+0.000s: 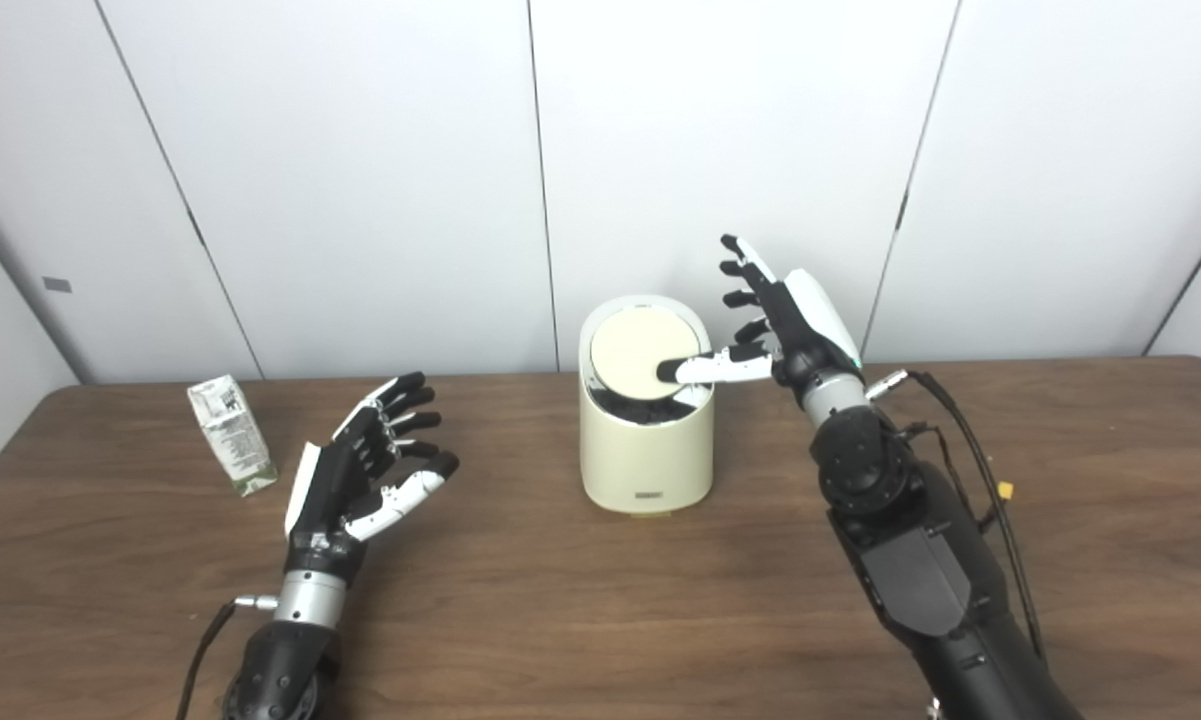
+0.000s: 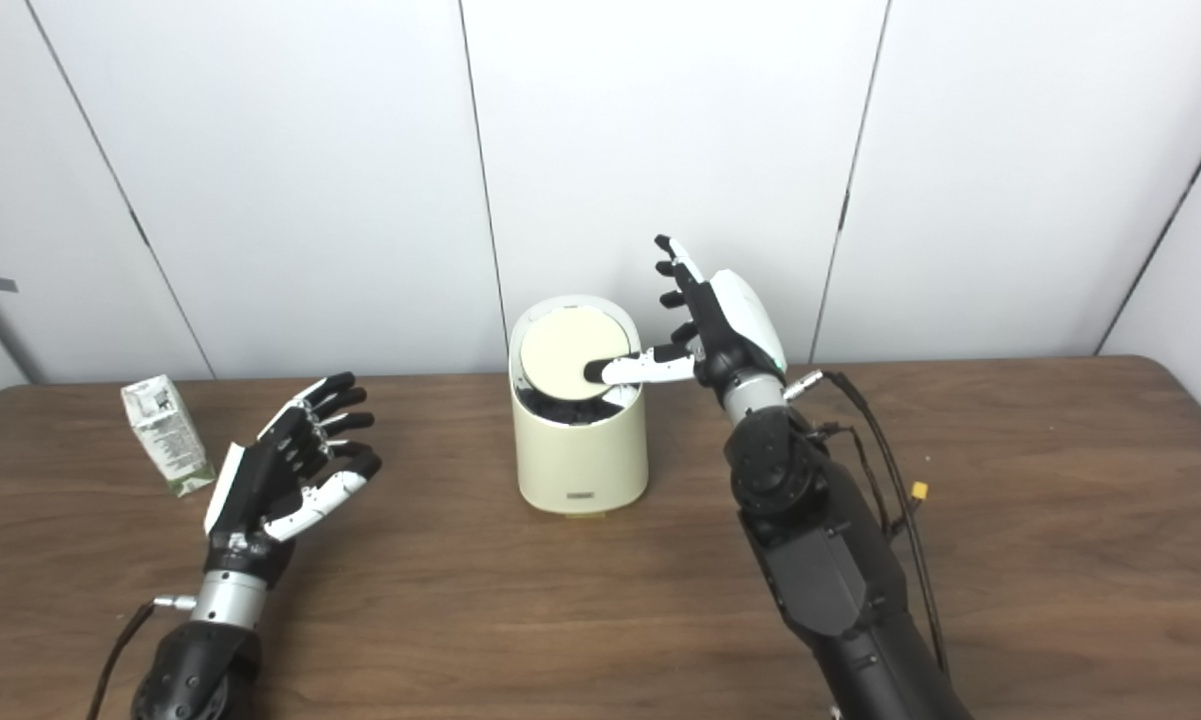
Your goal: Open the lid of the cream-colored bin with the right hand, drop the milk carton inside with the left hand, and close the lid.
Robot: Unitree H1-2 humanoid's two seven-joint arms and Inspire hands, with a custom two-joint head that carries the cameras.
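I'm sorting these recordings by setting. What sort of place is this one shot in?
Most likely a lab or test room, not a home: a bare wooden table stands against plain white wall panels, with only a cream-colored bin and a milk carton set out, and loose cabling along the robot's right arm.

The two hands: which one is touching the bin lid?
The right hand: its thumb rests on the tilted lid. The left hand hovers open, touching nothing.
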